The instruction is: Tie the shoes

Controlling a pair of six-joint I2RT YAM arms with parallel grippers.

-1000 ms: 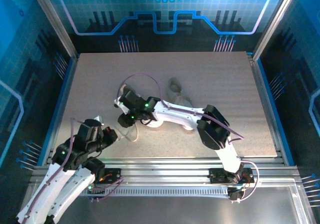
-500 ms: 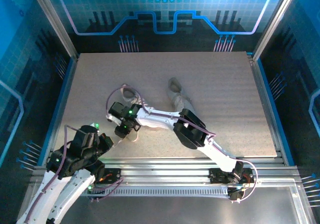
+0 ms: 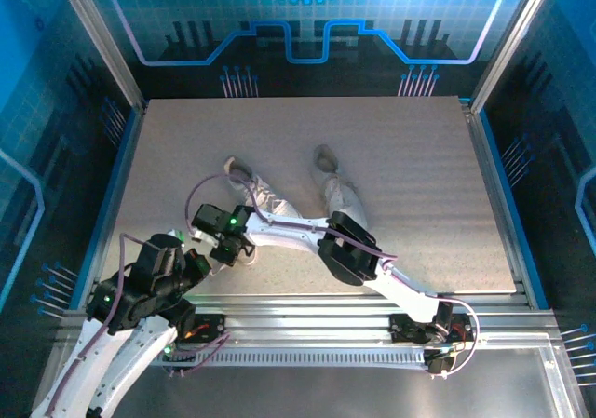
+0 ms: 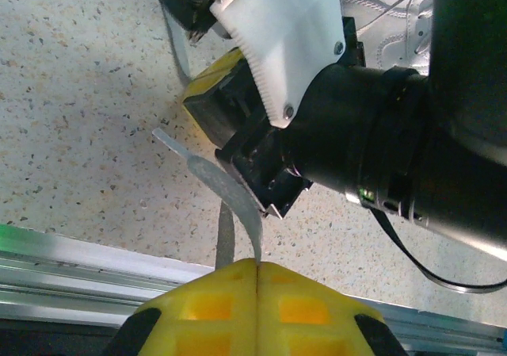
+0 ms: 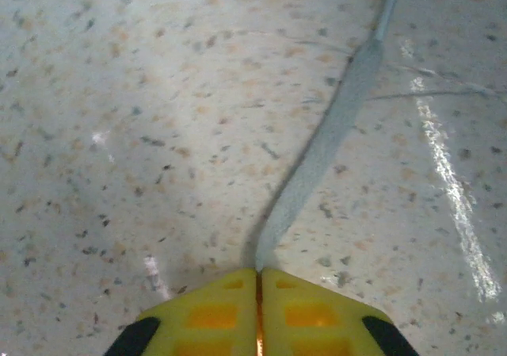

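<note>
From the top view, the shoes sit mid-table, toes toward me. One shoe (image 3: 250, 187) is at about 1 o'clock from my two grippers, and the other shoe (image 3: 337, 193) is further toward 2 o'clock. The left gripper (image 3: 197, 260) and right gripper (image 3: 226, 250) are crowded together just beside the nearer shoe's toe, over the table (image 3: 419, 157). My first worry is the two wrists knocking each other if either one swings.

On the left wrist camera, my left gripper (image 4: 257, 270) has its fingers pressed together on a flat lace (image 4: 230, 189) that curls away toward 10 o'clock. The right arm's wrist looms very close at 1 o'clock. The pinch looks to be near the lace's free end, so a sharp pull could slide it out. A second strip runs alongside, so I judge the two could cross or snag on the other wrist.

On the right wrist camera, the right gripper (image 5: 258, 281) is clamped on a lace strip (image 5: 333, 126) lying slack across the table toward 1 o'clock. The grip looks thin, right at the fingertips. With this much slack, I'd expect any loop to collapse, and pulling hard to take it up could drag the shoe instead. I cannot tell whether both ends belong to the same shoe.
</note>
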